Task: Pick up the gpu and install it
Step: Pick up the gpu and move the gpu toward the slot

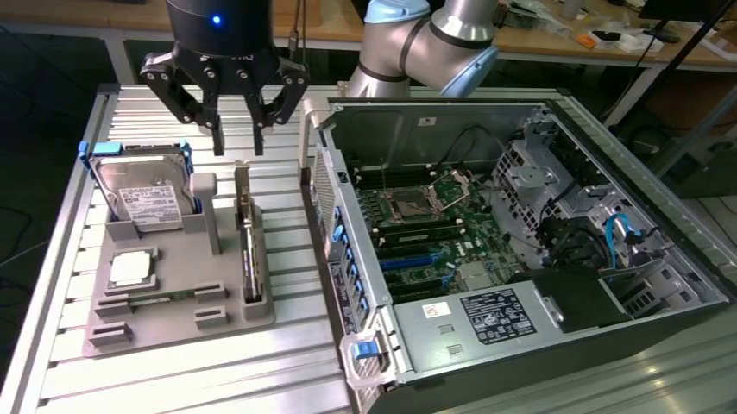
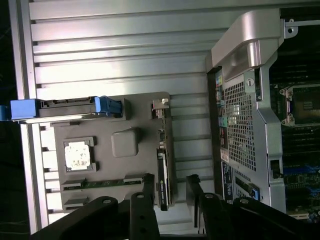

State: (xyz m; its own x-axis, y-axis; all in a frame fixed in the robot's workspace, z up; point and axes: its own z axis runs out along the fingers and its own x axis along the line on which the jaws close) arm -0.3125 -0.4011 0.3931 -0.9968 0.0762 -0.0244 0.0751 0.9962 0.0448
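A ribbed metal table (image 1: pixel 173 371) carries a grey holder tray (image 1: pixel 173 332) and, at the exterior view's right, an open computer case (image 1: pixel 519 259) with its motherboard showing. Wooden-topped tables (image 1: pixel 553 39) stand behind. The gpu (image 1: pixel 248 250) stands on edge in the tray's slot nearest the case, beside a hard drive (image 1: pixel 144 194). The arm (image 1: pixel 426 43) reaches over from the back and points the claw (image 1: pixel 238 148) straight down above the gpu's far end. The fingers (image 2: pixel 148 182) are spread and grasp nothing, one on each side of the card's line.

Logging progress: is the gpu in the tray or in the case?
In the gray tray: the gpu stands on edge in its slot, outside the computer case.
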